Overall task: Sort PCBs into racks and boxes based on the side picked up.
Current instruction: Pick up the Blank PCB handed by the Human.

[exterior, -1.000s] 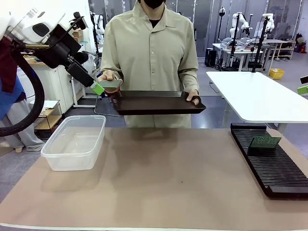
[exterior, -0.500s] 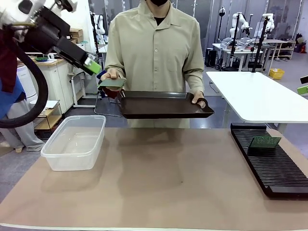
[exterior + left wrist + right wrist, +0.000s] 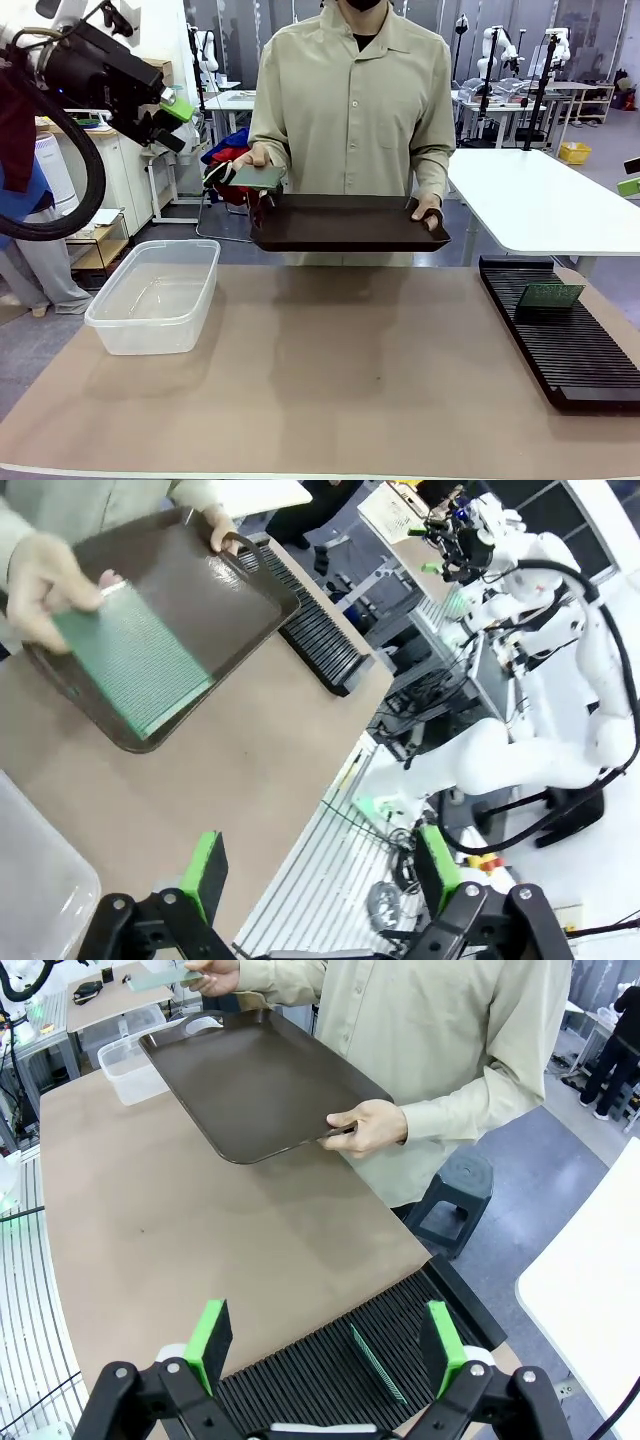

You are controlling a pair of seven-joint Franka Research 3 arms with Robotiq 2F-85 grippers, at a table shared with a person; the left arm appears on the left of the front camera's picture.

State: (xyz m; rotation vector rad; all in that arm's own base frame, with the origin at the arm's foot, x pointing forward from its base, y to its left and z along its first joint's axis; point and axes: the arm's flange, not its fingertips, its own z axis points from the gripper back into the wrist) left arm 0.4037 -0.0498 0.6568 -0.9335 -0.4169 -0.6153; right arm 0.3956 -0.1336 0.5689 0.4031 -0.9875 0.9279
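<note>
Near right: long black slotted rack with one green rectangular circuit board standing in it; right gripper jaws apart above it; near left: clear plastic tub; far: person's hand holds second green board over dark brown tray, left end; left gripper jaws apart, high left; risk: a grab there pinches the person's fingers or clips the tray rim.

The tan counter in front of me carries two things, well apart: a clear plastic tub toward my left, and a long black slotted rack lying along its right edge.
</note>
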